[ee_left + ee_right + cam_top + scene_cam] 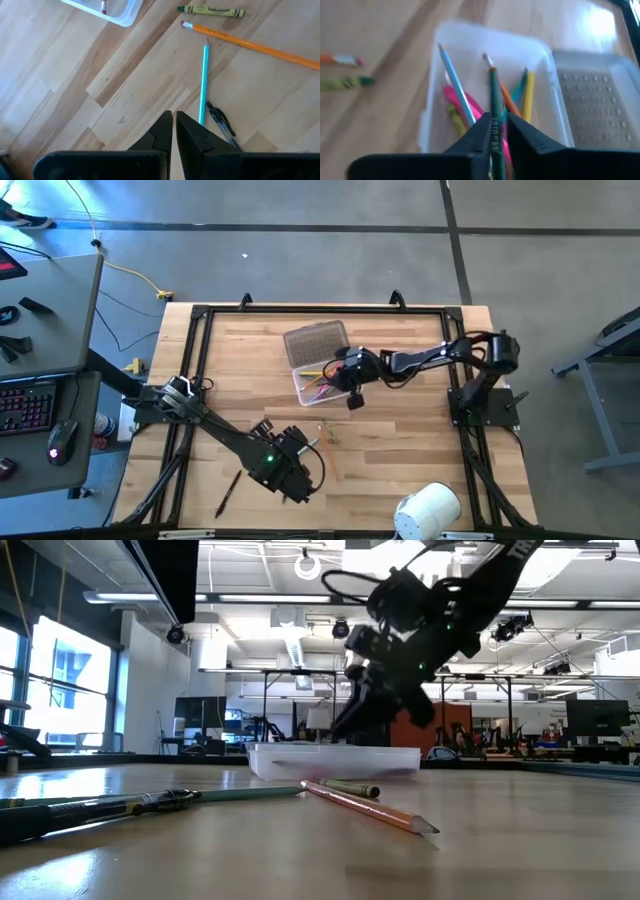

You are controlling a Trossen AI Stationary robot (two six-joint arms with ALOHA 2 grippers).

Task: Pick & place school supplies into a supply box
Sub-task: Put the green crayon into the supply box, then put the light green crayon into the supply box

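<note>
On the table's (400,480) front left, a black pen (228,492) lies alone; just right of it the left gripper (173,131) hangs well above bare wood, fingers (161,134) nearly touching, nothing between them; past its tips lie a teal pencil (204,82) with a dark pen (220,125) beside its near end, then an orange pencil (250,44) and a green crayon (211,10), side by side, all loose on the wood; low view shows the orange pencil (365,807) and crayon (350,788) lying in front of the box (335,761); mid-table, the clear box (308,387) sits open, ribbed lid (316,341) folded back on the far side; inside: blue pencil (457,92), pink (465,107), yellow (528,95), orange and green sticks; right gripper (495,134) is over the box, a green pencil (493,95) between its fingers (475,135), tip pointing into the box; cannot tell if the jaws clamp it or are letting go; front right edge: white roll (428,510).
</note>
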